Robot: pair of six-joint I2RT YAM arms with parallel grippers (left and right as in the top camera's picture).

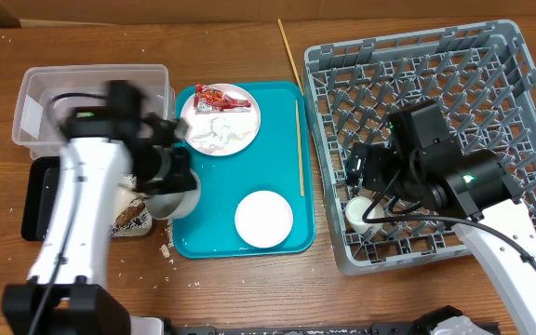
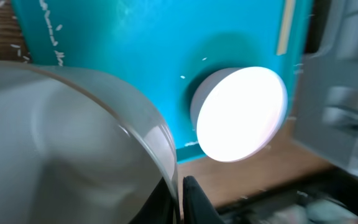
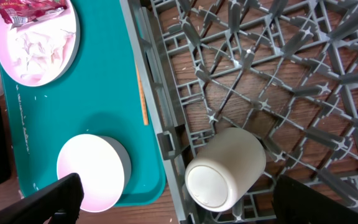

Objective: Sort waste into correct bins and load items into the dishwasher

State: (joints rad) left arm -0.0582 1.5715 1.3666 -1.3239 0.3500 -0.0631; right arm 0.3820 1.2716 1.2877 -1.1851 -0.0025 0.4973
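Bowl: the greyish-white bowl [image 1: 173, 200] hangs over the left edge of the teal tray [image 1: 282, 112], its rim held by the left gripper [image 2: 182, 196].
Left gripper: closed on the bowl's rim; the left wrist view shows a dark finger [image 2: 197, 200] pressed against the outside of the rim.
Cup: the small white cup [image 3: 225, 168] lies on its side in the near left corner of the grey dish rack [image 1: 491, 84], its base turned toward the near side.
Right gripper: the right gripper [image 3: 179, 186] is spread wide above the cup, with one finger on each side, and holds nothing.
Plate: the round white plate [image 1: 220, 121] sits at the far left of the teal tray and carries the red wrapper [image 1: 221, 97] and the crumpled white paper [image 1: 217, 128].
Small dish: the pale dish [image 1: 263, 219] rests on the near part of the tray.
Chopsticks: one chopstick [image 1: 298, 149] lies along the tray's right side, and another chopstick [image 1: 291, 51] lies on the desk [image 1: 249, 293] beyond the tray.
Bins: the clear tub [image 1: 35, 102] stands far left, and the black tray [image 1: 35, 200] sits nearer, partly under the left arm.
Scraps: loose rice [image 1: 167, 249] is scattered on the desk by the tray's near left corner, and a brown lump [image 1: 136, 216] lies on the black tray.
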